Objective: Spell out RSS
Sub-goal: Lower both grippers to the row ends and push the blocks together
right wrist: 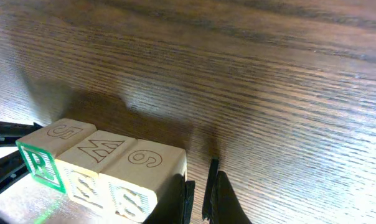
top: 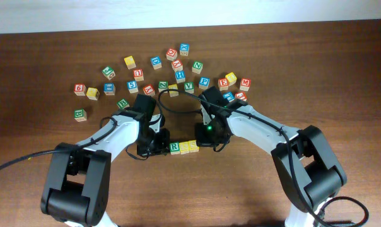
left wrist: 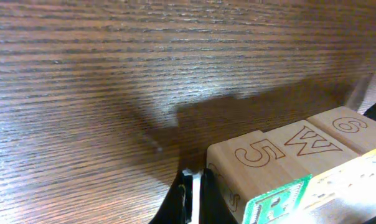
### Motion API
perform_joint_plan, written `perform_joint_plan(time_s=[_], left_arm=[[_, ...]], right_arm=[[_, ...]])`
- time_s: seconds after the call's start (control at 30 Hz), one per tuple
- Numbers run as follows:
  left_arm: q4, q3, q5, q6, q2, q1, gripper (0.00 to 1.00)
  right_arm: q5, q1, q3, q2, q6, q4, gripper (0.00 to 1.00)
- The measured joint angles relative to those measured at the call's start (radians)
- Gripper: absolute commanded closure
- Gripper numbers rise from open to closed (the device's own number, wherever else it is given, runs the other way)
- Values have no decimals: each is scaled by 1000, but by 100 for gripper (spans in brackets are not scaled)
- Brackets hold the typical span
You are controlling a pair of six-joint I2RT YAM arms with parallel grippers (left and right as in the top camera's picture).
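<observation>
Three wooden cubes stand touching in a row: the green R cube, then two yellow S cubes. My left gripper is shut and empty, its tips against the left end of the row beside the R cube. My right gripper is shut and empty, its tips against the right end beside the last S cube. In the right wrist view the R cube is at the far left. The side faces read 5, W and 6.
Several loose letter cubes lie scattered across the back of the table, from a red one on the left to one on the right. A green cube sits alone at the left. Bare wood lies in front of the row.
</observation>
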Motion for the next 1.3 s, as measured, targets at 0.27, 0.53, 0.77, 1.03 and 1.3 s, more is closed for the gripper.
perform_joint_plan(time_s=[0.27,0.53,0.77,1.03,1.3], left_arm=[[41,-2,-6,1,0,0,100],[42,-2,-6,27,0,0,100],[37,-2,-14,27,0,0,100],[38,-2,-12,27,0,-3,100],[50,-2,-12,0,0,-23,100]], right_arm=[[6,7,0,0,114,-14,96],[28,8,0,0,126,-7,96],[75,12,0,2,130,-41,96],[54,-15,0,2,134,-54,96],[30,-15,0,2,140,-73,95]])
